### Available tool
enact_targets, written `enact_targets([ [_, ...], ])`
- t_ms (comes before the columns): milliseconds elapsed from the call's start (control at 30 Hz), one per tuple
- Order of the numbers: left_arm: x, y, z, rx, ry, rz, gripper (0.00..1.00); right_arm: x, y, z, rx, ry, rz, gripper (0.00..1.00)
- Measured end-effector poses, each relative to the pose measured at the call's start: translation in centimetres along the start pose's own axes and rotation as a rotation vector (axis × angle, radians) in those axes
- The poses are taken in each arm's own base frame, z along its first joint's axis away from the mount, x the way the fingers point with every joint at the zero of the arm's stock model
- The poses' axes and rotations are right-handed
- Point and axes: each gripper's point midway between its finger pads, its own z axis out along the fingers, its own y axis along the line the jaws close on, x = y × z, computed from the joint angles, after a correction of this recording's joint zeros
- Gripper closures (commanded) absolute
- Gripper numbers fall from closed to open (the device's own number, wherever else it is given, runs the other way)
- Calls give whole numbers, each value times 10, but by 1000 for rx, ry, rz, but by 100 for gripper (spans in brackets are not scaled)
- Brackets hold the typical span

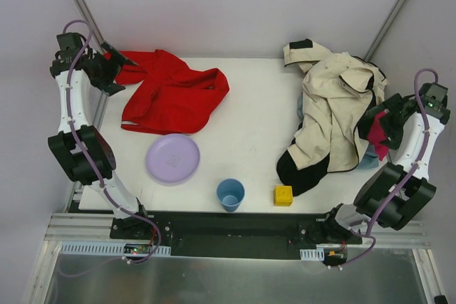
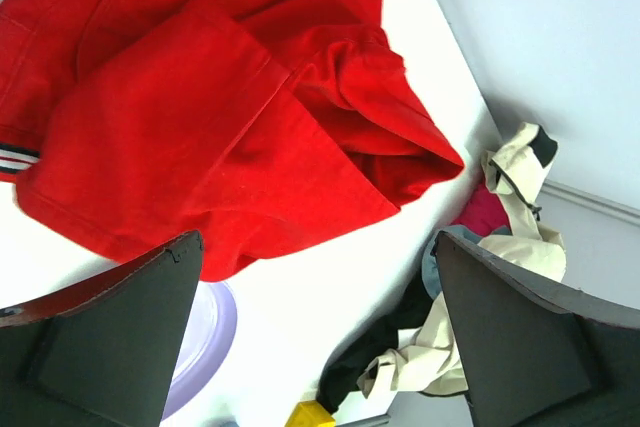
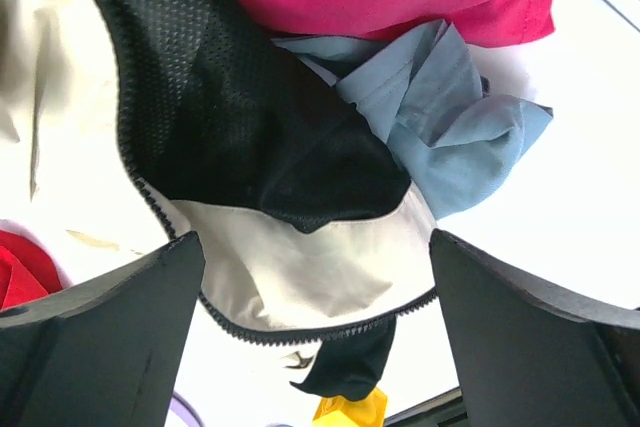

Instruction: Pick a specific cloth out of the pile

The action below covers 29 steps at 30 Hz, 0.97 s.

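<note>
Since the red cloth (image 1: 174,97) lies alone at the far left of the table (image 1: 249,126), just beyond the purple plate (image 1: 173,159) and well apart from the pile (image 1: 342,83) of jacket (image 1: 324,129), magenta and grey-blue pieces at right, I judge the picking-out done. My left pincer (image 2: 320,347) stands wide above the cloth, empty; my right pincer (image 3: 315,347) gapes wide over the jacket, empty too. Left, at most: drawing both arms clear.

We get bright, even, diffuse light from overhead in all three views. The white table (image 1: 249,126) nearly blows out, and the cloth (image 1: 171,97) and the pile (image 1: 335,105) cast only faint, soft shadows. In both wrist views the fabric is sharp, while the left gripper's fingers (image 2: 100,347) and the right gripper's fingers (image 3: 90,337) show as flat dark shapes.
</note>
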Motion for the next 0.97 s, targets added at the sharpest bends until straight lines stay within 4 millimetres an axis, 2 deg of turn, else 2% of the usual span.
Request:
enact_targets([
  [200,1,-15,-21,34,-39,37,1,-10,12,-24,11,-80,-35,4],
  [367,4,-18,-22,40,-37,67,1,-18,36,-43,-16,-138,-91,4],
  [467,15,-25,-18,46,-17,122,1,-14,56,-49,-46,-149,-143,4],
  [567,39,-38,-9,51,23,218,1,-3,77,-53,-79,-148,-207,4],
  [767,119,-68,8,46,124,496,1,36,122,-55,-145,-112,-366,4],
  [867,145,-72,9,29,139,596,1,58,138,-54,-164,-91,-444,4],
  [967,164,-67,4,0,141,666,1,77,153,-55,-194,-79,-517,4],
])
